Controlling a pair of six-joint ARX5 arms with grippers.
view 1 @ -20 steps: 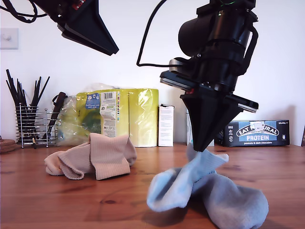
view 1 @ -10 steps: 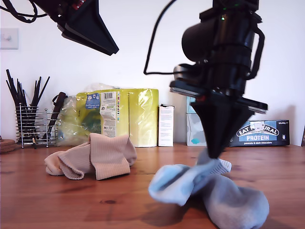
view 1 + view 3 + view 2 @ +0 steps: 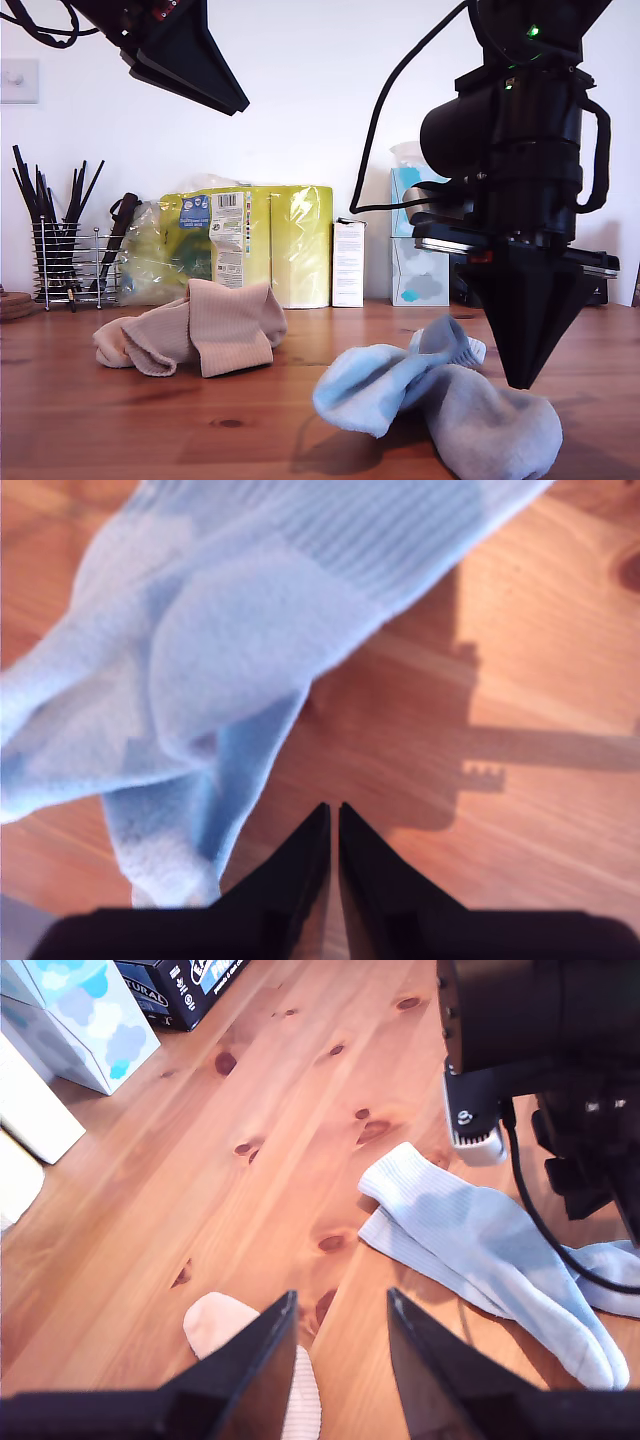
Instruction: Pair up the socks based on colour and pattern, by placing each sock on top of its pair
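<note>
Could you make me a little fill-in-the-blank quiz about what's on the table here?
1. The blue socks lie on a table made of ____.
2. The tan socks lie toward the exterior view's ____ side.
3. My second pincer is ____, with nothing between its tips.
4. My first pincer hangs above the table with its jaws ____.

Missing words: wood; left; shut; open

An arm's black gripper point(image 3: 522, 378) points down just above the heaped pale blue socks point(image 3: 430, 400) at the exterior view's right, tips together; the tan socks point(image 3: 195, 330) lie folded at its left, before yellow-wrapped paper rolls point(image 3: 265, 243); another gripper point(image 3: 190, 60) hangs overhead.
</note>
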